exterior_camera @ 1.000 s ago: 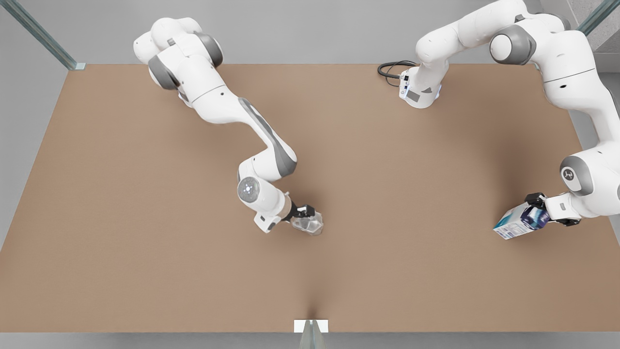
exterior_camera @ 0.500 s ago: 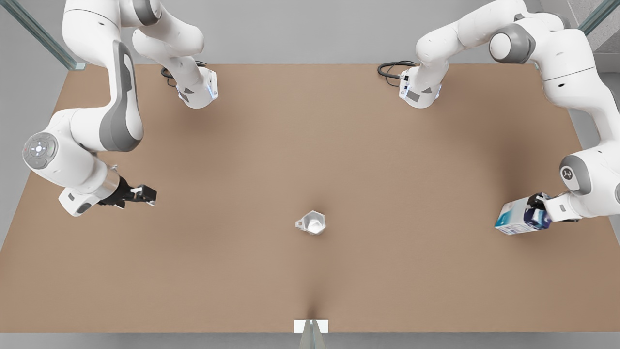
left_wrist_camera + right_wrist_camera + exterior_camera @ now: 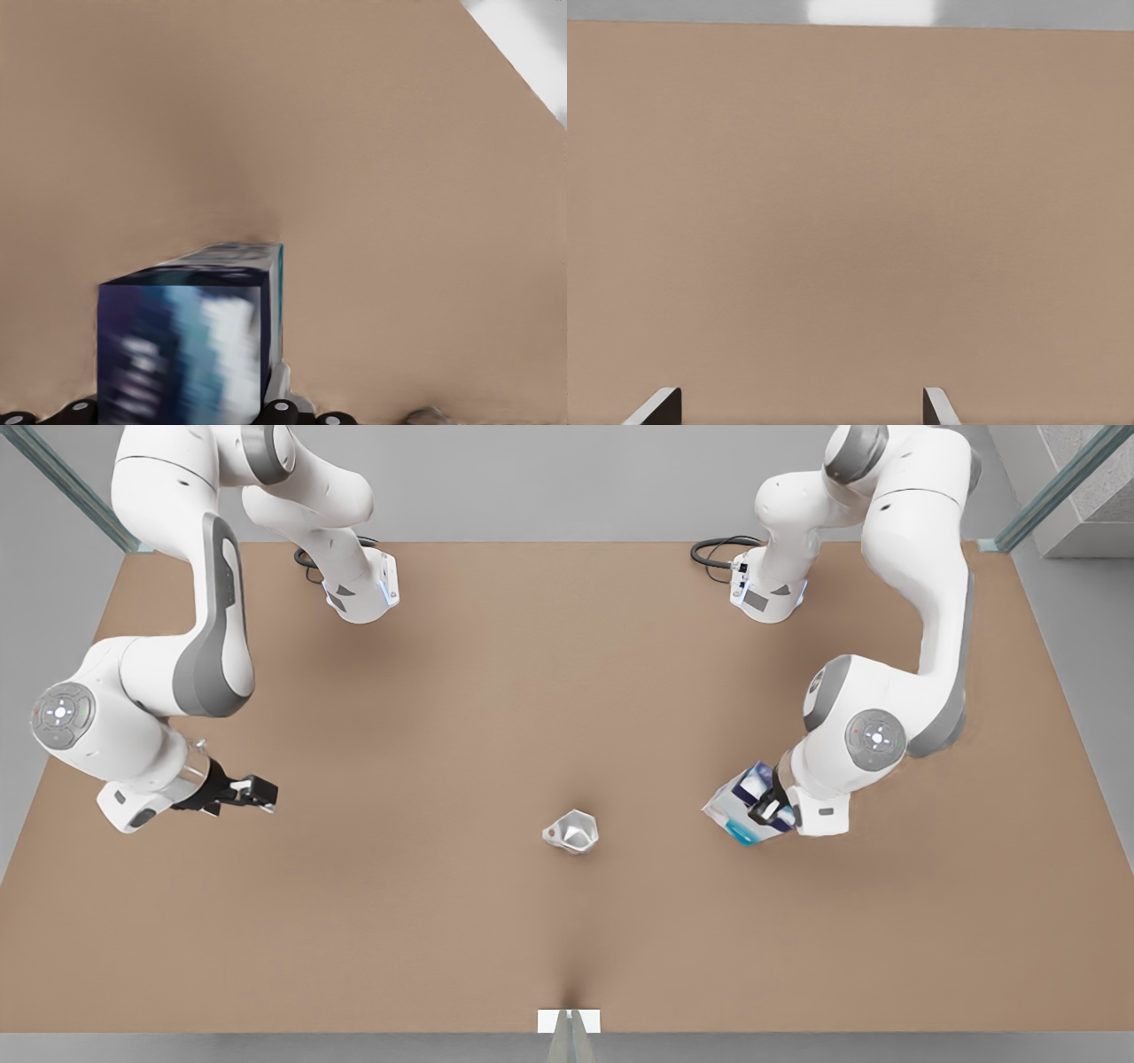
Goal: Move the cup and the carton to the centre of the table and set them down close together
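The silvery faceted cup point(image 3: 572, 833) stands alone near the middle of the light-brown table point(image 3: 567, 673). The white, blue and teal carton point(image 3: 738, 808) hangs tilted toward the front view's right of the cup, a clear gap away. My left gripper point(image 3: 769, 808) is shut on it. The left wrist view has the carton point(image 3: 186, 345) close up between the fingers. My right gripper point(image 3: 261, 791) waits far off at the front view's left, open and holding nothing. In the right wrist view the right gripper point(image 3: 799, 397) has bare table between its fingers.
Both arm bases point(image 3: 359, 593) point(image 3: 769, 598) sit at the table's far edge, with a black cable point(image 3: 718, 553) beside one. A white marker point(image 3: 568, 1020) lies at the near edge. Glass posts stand at the far corners.
The right gripper let go of the cup and drew back to the front view's left. The left gripper has carried the carton from the front view's right edge toward the cup.
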Controlling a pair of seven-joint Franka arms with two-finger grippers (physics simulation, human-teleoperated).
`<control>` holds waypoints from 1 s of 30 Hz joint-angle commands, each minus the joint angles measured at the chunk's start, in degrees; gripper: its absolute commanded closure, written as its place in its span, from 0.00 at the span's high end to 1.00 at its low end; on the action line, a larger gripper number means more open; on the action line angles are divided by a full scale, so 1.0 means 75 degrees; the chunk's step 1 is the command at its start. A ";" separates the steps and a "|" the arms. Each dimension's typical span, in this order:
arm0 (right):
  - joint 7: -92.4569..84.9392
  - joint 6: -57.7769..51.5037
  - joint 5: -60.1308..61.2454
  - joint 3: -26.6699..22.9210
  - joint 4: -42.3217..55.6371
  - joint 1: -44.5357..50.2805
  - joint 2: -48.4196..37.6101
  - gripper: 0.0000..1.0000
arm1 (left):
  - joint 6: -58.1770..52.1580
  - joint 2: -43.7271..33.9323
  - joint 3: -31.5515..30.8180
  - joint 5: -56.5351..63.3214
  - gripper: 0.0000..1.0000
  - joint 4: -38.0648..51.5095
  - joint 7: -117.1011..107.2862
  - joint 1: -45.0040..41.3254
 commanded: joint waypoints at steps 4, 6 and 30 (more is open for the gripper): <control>-0.0012 -0.0012 0.0000 -0.0094 0.0000 -0.0012 0.0001 1.00 | 0.0002 0.0248 -0.0951 0.1216 0.57 0.0010 -0.2586 -0.0549; -0.0035 -0.0012 0.0000 -0.0141 -0.0012 0.0000 0.0001 1.00 | 0.0002 0.0881 -0.1537 0.2059 0.57 0.0326 -0.3887 -0.0748; -0.0047 -0.0023 -0.0024 -0.0152 -0.0023 -0.0117 0.0059 1.00 | 0.1010 0.2545 -0.1878 0.2575 0.59 0.1006 -0.5294 -0.1979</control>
